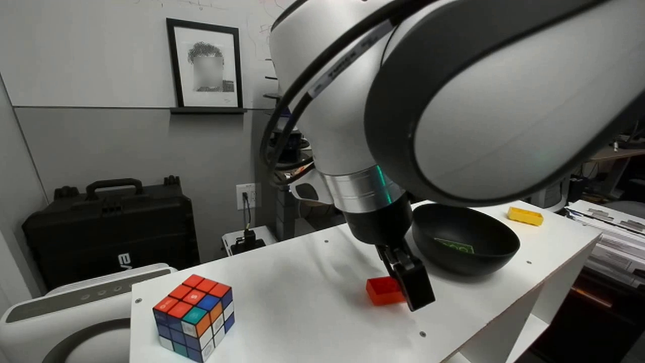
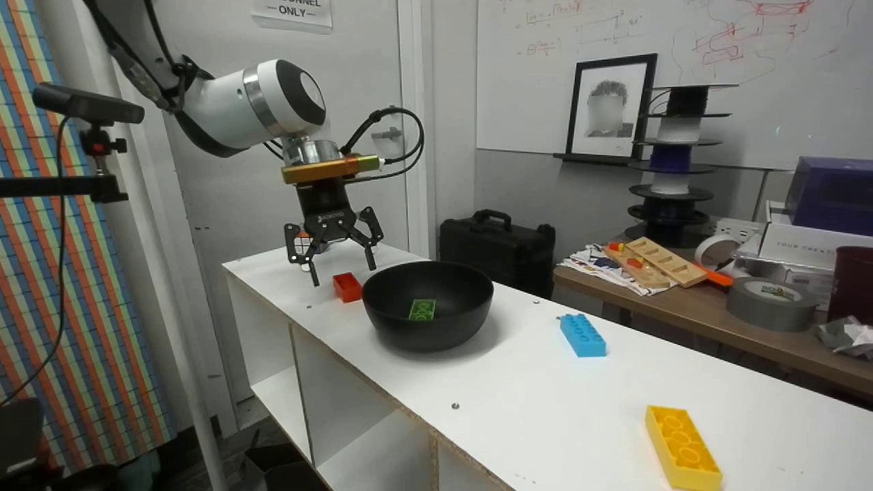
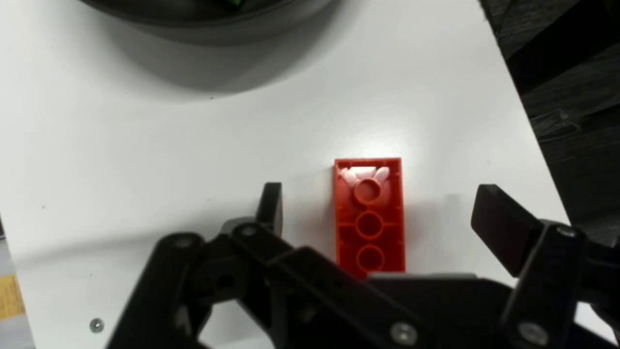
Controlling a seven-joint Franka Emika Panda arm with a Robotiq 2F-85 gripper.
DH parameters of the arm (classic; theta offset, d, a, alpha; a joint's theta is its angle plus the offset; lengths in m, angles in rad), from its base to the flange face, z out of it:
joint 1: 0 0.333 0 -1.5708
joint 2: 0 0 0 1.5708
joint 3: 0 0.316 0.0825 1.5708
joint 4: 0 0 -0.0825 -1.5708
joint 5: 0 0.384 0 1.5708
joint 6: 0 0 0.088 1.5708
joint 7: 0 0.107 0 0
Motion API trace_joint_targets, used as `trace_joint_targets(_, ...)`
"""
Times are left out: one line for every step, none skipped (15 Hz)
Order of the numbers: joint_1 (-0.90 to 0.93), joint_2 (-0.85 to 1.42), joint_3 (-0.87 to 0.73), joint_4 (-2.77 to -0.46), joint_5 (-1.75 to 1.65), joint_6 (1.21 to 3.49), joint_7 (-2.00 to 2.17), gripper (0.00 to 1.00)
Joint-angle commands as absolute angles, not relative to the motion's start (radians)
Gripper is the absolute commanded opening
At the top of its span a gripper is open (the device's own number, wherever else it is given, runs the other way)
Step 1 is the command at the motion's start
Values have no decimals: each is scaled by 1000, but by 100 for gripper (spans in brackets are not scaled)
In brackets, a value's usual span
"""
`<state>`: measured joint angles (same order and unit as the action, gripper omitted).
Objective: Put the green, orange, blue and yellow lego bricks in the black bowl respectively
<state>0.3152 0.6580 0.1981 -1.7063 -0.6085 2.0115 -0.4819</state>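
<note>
Beside the black bowl (image 2: pixel 430 339), my gripper (image 2: pixel 344 274) hangs spread wide, empty, over the red-orange brick (image 3: pixel 369 216): probably light, stiff, slick, so I'd pinch its long sides.

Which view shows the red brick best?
Wrist view: the red brick is largest, ringed interior clear, near end hidden. In an exterior view a finger covers part of it; in an exterior view the red brick is small, interior indistinct.
</note>
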Motion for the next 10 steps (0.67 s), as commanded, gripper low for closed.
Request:
trace_joint_targets(289,653,210,-1724,-633,2077,-566,93)
trace_joint_targets(283,652,212,-1730,-629,2087,-583,74)
trace_joint_targets(278,649,214,-1736,-622,2092,-601,68)
trace_joint_targets(273,646,215,-1741,-617,2100,-614,58)
trace_joint_targets(268,644,214,-1748,-616,2106,-628,50)
trace_joint_targets(265,642,213,-1751,-613,2108,-635,43)
trace_joint_targets(262,639,211,-1758,-613,2112,-642,35)
trace_joint_targets(258,637,210,-1765,-613,2118,-650,28)
trace_joint_targets(254,635,211,-1771,-612,2120,-659,22)
trace_joint_targets(251,632,212,-1776,-609,2121,-667,20)
